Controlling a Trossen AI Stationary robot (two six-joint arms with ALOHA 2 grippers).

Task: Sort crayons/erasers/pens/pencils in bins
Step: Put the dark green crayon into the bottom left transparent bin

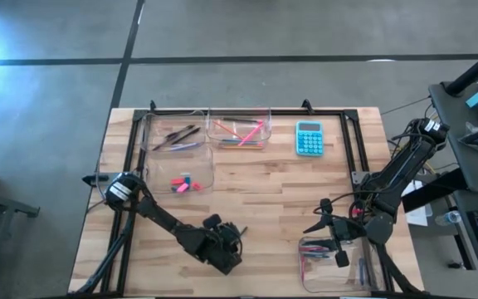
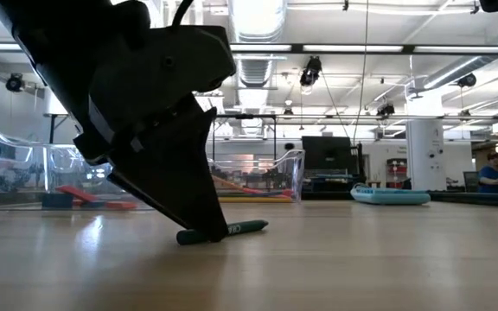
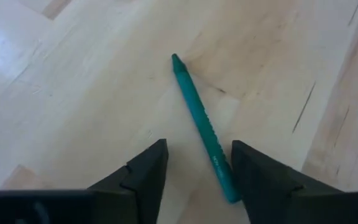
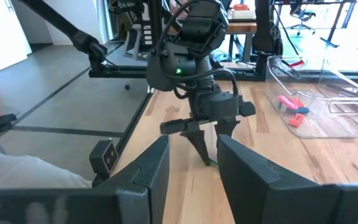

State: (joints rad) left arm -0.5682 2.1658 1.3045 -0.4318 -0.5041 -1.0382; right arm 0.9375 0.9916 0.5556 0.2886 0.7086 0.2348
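A green crayon (image 3: 201, 121) lies flat on the wooden table, also seen in the low view as the crayon (image 2: 240, 229). My left gripper (image 3: 197, 152) is low over the table's near middle (image 1: 226, 249), slanting down, open, one finger on either side of the crayon's near end. Pink and blue erasers (image 1: 183, 183) lie in a clear bin (image 1: 210, 170) at the left. My right gripper (image 4: 194, 149) hangs open and holds nothing, above a clear bin (image 1: 338, 264) at the near right (image 1: 326, 226). My left gripper's fingers stand astride the crayon's near end (image 3: 224, 183), coming slanting from above and lying roughly along the crayon. The end runs close beside one finger (image 3: 253, 180); whether that finger touches it I cannot tell. The crayon lies on the table.
Two more clear bins stand at the far edge: one with dark pens (image 1: 177, 135), one with pink and coloured sticks (image 1: 241, 131). A turquoise calculator (image 1: 309, 138) lies to their right. Bare wood lies in the table's middle (image 1: 280, 199).
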